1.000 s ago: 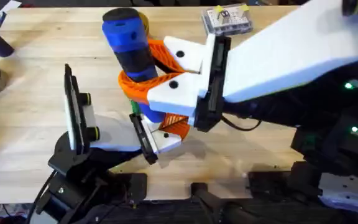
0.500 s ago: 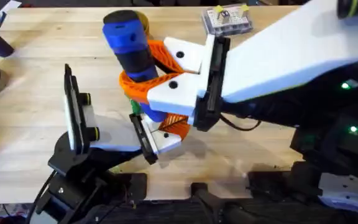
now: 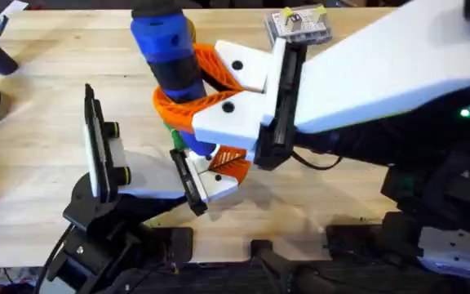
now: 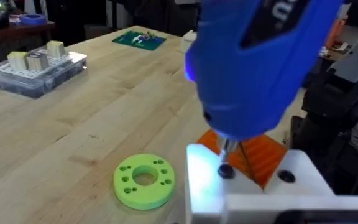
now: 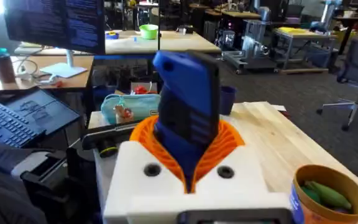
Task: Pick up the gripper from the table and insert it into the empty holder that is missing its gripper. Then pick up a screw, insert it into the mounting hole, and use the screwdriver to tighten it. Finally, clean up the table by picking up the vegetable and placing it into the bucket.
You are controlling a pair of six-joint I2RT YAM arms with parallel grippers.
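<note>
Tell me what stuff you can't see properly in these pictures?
- Screwdriver bit tip: in the overhead view the right end effector covers it; in the left wrist view it meets a dark screw on the white block, but how deep is unclear.
- Holder: its far side is behind its black plate, overhead.
- Vegetable in the bucket: partly hidden by the bucket's rim in the right wrist view.

Blue screwdriver (image 3: 167,51) upright over white holder (image 3: 149,175); vegetable (image 5: 324,191) inside bucket (image 5: 325,198).

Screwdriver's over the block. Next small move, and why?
Probably ease the screwdriver straight down and start driving: its bit looks lined up on the dark screw in the white block, and the right gripper grips it firmly.
</note>
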